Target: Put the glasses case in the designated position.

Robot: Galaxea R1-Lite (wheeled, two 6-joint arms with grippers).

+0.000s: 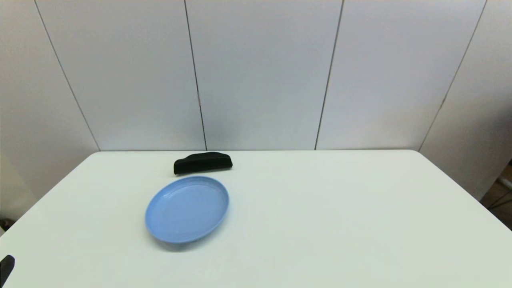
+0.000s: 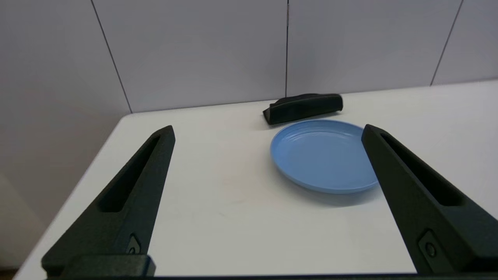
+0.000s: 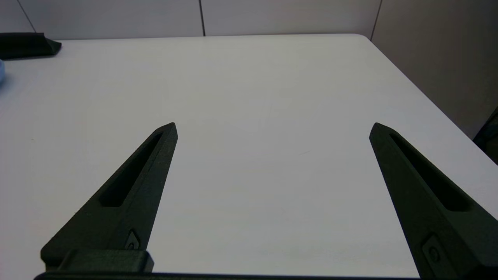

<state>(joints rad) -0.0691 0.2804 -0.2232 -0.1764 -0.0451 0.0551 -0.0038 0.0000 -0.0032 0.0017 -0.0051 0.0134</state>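
The black glasses case (image 1: 203, 163) lies on the white table near its far edge, just behind a light-blue plate (image 1: 187, 209); it also shows in the left wrist view as the glasses case (image 2: 303, 108). My left gripper (image 2: 268, 132) is open and empty, held back near the table's front left corner, far from the case. Only a black tip of the left gripper (image 1: 6, 269) shows in the head view. My right gripper (image 3: 274, 126) is open and empty over bare tabletop on the right side; one end of the glasses case (image 3: 27, 44) shows far off. The designated position has no visible marking.
The round light-blue plate (image 2: 325, 155) sits left of centre, between the case and the table's front. A grey panelled wall (image 1: 260, 72) rises right behind the table's far edge. The table's right edge (image 3: 424, 97) drops off beside the right gripper.
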